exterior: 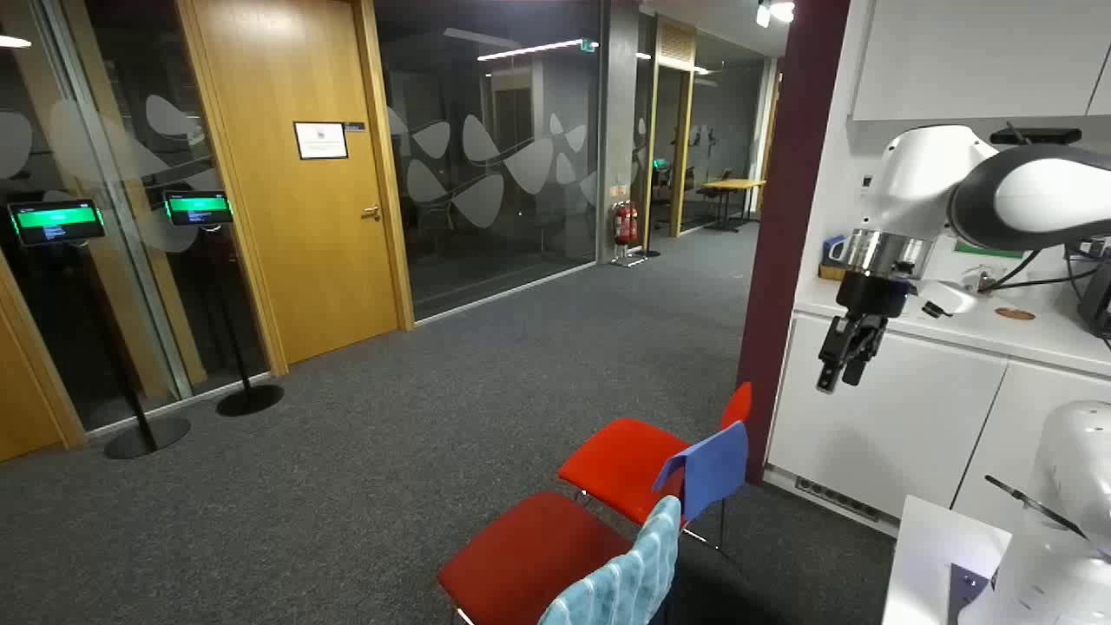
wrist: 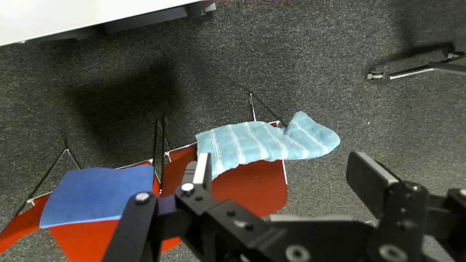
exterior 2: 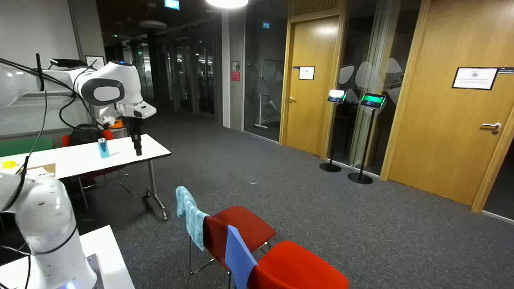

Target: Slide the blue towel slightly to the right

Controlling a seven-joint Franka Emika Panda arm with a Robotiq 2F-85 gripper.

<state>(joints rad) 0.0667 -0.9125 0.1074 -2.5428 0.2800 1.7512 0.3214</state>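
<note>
Wrist view: gripper (wrist: 285,169), jaws apart; blue towel (wrist: 96,196) hangs over red chair back (wrist: 22,225), 8 o'clock. In an exterior view: blue can (exterior 2: 103,148), contents hidden, on white table (exterior 2: 80,158), 9 o'clock; carpet (exterior 2: 221,160); wooden door (exterior 2: 449,132), 3 o'clock.

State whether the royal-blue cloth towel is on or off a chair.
On: the blue cloth towel drapes over a red chair's backrest in both exterior views.
</note>
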